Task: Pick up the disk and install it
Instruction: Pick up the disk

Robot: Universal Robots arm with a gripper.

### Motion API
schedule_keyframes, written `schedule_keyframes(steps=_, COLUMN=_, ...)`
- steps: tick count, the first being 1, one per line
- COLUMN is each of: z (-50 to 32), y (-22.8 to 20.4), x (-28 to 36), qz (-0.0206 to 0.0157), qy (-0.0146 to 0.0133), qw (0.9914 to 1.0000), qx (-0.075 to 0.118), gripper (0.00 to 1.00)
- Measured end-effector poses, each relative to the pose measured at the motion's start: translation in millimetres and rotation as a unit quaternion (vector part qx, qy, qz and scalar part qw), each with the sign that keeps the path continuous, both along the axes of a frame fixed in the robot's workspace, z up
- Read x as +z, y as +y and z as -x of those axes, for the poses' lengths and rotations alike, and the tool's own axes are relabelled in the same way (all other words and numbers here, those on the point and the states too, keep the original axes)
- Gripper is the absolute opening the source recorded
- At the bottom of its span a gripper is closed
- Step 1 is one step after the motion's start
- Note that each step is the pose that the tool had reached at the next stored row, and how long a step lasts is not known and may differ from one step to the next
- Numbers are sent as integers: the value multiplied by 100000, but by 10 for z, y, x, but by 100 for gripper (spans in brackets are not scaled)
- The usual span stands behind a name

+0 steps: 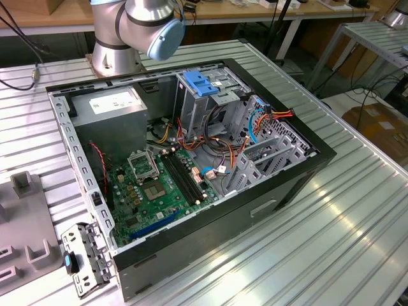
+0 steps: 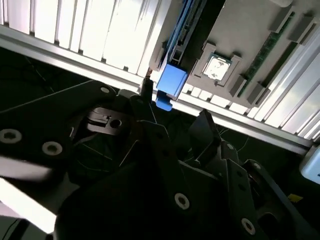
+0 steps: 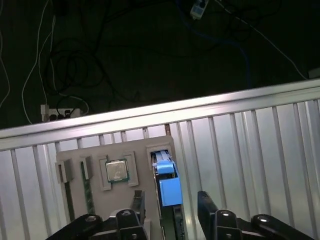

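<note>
The disk (image 3: pixel 168 181) stands on edge in a slot of a grey holder plate (image 3: pixel 75 200), with its blue bracket (image 2: pixel 172 81) facing the camera. My gripper (image 3: pixel 171 197) is open, one dark finger (image 3: pixel 138 202) on each side of the disk, apart from it. In the second wrist view the gripper (image 2: pixel 175 106) sits just short of the blue bracket. The exterior view has the open computer case (image 1: pixel 191 159), whose metal drive cage (image 1: pixel 210 105) carries a blue latch (image 1: pixel 201 83) on top.
On the holder plate, a processor chip (image 3: pixel 116 170) and memory sticks (image 3: pixel 89 187) sit beside the disk. The plate lies near the ribbed table's edge (image 3: pixel 150 112), with dark floor and cables beyond. A grey power-supply box (image 1: pixel 111 105) fills a case corner. A loose metal bracket (image 1: pixel 86 258) lies by the case.
</note>
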State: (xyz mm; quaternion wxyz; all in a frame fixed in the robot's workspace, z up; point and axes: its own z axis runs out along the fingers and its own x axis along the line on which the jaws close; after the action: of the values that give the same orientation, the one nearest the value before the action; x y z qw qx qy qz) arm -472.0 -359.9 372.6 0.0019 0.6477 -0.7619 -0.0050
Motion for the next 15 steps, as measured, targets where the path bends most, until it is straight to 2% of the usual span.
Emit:
schedule_keyframes(steps=2, z=0, y=0, x=-39, qz=-2, qy=1, qw=99999, qx=362, gripper=65)
schedule_keyframes(steps=4, z=0, y=0, x=-79, qz=-1, qy=1, qw=99996, qx=875, gripper=65)
schedule_keyframes(steps=5, z=0, y=0, x=-106, qz=-4, qy=-3, qw=99994, qx=1134, gripper=72)
schedule_keyframes(steps=12, z=0, y=0, x=-281, qz=-2, qy=0, qw=99986, qx=1693, gripper=72)
schedule_keyframes(steps=13, z=0, y=0, x=-337, qz=0, qy=6, qw=99975, qx=2224, gripper=72)
schedule_keyframes(steps=14, z=0, y=0, x=-400, qz=-2, qy=31, qw=99896, qx=4560, gripper=72)
schedule_keyframes(steps=15, z=0, y=-1, x=-435, qz=-3, qy=37, qw=99835, qx=5737, gripper=72)
